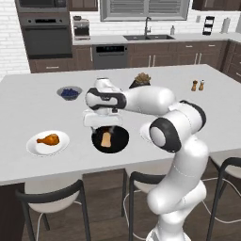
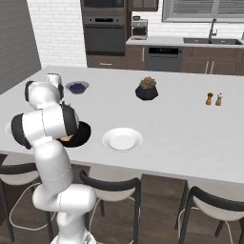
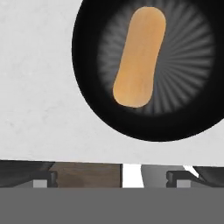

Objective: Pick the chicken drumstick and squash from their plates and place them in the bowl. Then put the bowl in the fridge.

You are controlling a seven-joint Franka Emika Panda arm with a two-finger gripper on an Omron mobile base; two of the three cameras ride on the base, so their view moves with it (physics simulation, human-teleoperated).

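- Already the squash (image 3: pixel 139 57) lies flat in the bowl (image 3: pixel 98 116), filling the upper centre of the hand view; in the left base view it shows as a pale tan piece (image 1: pixel 107 139) inside the black bowl (image 1: pixel 121 141) at the middle of the frame.
- Above the bowl, the gripper (image 1: pixel 107 126) hangs just over the squash. Its two fingertips sit far apart at the bottom corners of the hand view, one at lower left (image 3: pixel 43 178) and one at lower right (image 3: pixel 177 178), wide open with nothing between them.
- At the left of the left base view, the chicken drumstick (image 1: pixel 49 139) rests on its white plate (image 1: pixel 35 147), well apart from the bowl.
- A second plate (image 2: pixel 122 139) sits bare in the centre of the right base view, just beside the bowl (image 2: pixel 85 134), which the arm partly hides there.
- Farther back on the counter (image 1: pixel 28 99) stand a small bowl of blue berries (image 1: pixel 69 92), a potted plant (image 1: pixel 141 79) and two shakers (image 1: pixel 197 85) toward the upper right.
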